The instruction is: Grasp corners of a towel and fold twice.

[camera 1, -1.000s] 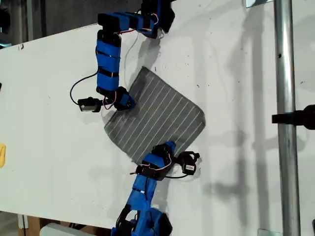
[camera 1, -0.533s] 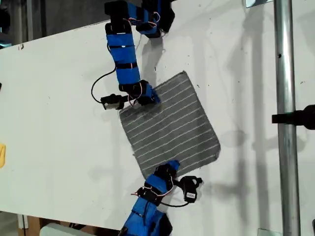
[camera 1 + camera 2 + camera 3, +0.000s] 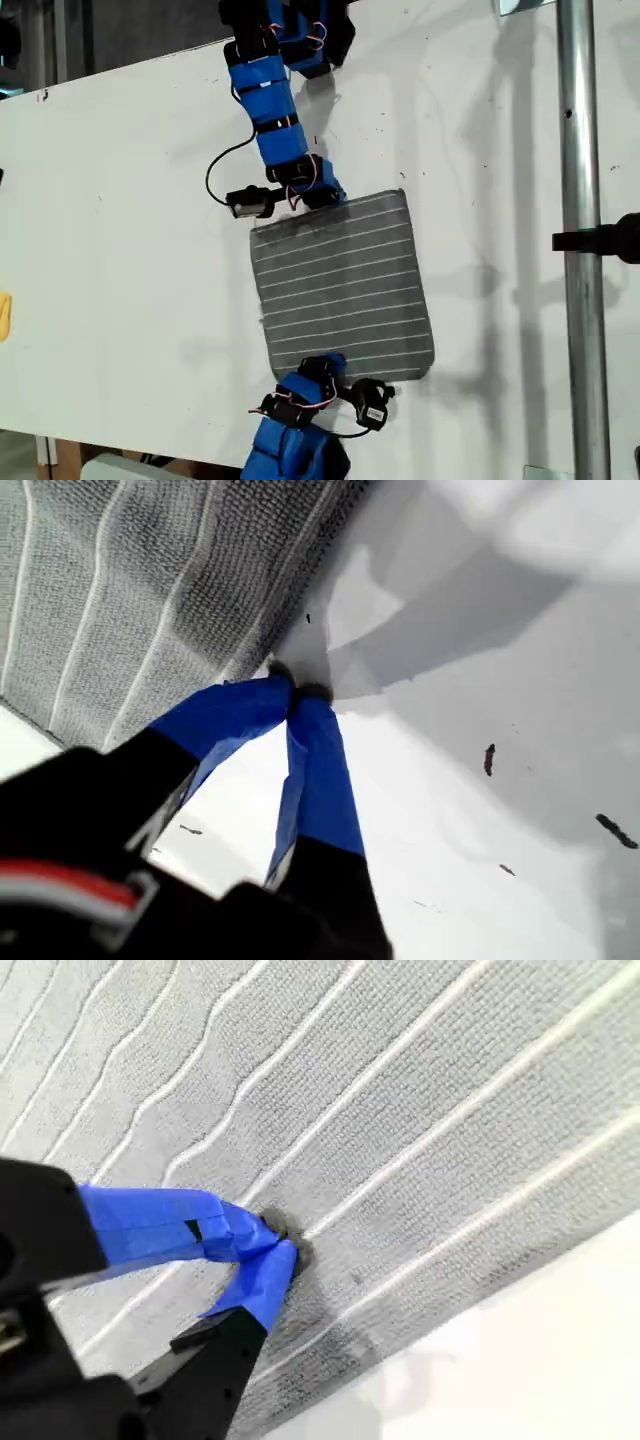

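The towel [image 3: 342, 285], dark grey with thin white stripes, lies flat on the white table in the exterior view. One blue arm reaches down from the top of that view to the towel's upper edge; another comes up from the bottom to its lower edge. I cannot tell which arm is which. My first gripper [image 3: 295, 690] is shut, pinching the towel [image 3: 150, 590] right at its edge. My second gripper [image 3: 275, 1243] is shut on a pinch of the towel [image 3: 420, 1130], a couple of stripes in from its edge. The corners [image 3: 400, 194] lie flat and free.
A metal pole [image 3: 582, 240] runs top to bottom along the exterior view's right, with a black clamp [image 3: 610, 240] on it. The table's edge [image 3: 100, 75] slants across that view's upper left. Small dark specks [image 3: 490, 758] mark the tabletop.
The top arm has swung toward the exterior view's right and the bottom one has moved down the view, dragging the towel with them. It has turned from a diamond to nearly square with the view, its stripes now close to level.
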Motion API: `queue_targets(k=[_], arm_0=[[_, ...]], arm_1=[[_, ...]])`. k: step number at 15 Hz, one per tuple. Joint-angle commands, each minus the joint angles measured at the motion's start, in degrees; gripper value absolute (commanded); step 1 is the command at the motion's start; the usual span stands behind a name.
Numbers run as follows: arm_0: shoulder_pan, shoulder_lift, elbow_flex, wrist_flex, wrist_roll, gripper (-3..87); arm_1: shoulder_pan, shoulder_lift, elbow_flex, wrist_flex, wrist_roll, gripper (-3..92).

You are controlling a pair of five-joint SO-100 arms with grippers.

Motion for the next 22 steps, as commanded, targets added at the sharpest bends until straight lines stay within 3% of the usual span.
queue_targets(k=[1,3,6,8,10,14,22], arm_0=[[-1.5,2.5,-9.8,4.6,3.1,-1.5],[-1.3,1.2,-19.8,9.8,5.7,-1.5],[-1.1,-3.5,-41.2,25.3,9.8,-1.5],[-1.4,-5.5,-52.6,35.2,10.3,-1.5],[-1.1,-3.7,-57.3,40.5,9.9,-1.5],[1.4,2.5,-59.5,47.3,9.1,-1.5],[11.2,11.1,-55.6,48.3,1.5,-1.5]], arm_1=[[2.5,7.7,-1.0,2.9,-2.3,-0.3],[5.8,12.7,-1.4,6.8,-5.6,-0.3],[11.0,18.5,-9.6,16.5,-12.5,-0.3],[11.7,18.7,-20.8,24.6,-14.9,-0.3],[10.4,18.9,-30.1,30.7,-15.5,-0.3],[5.8,25.1,-35.3,34.9,-14.2,-0.3],[-2.4,26.5,-41.6,34.3,-12.5,1.2]])
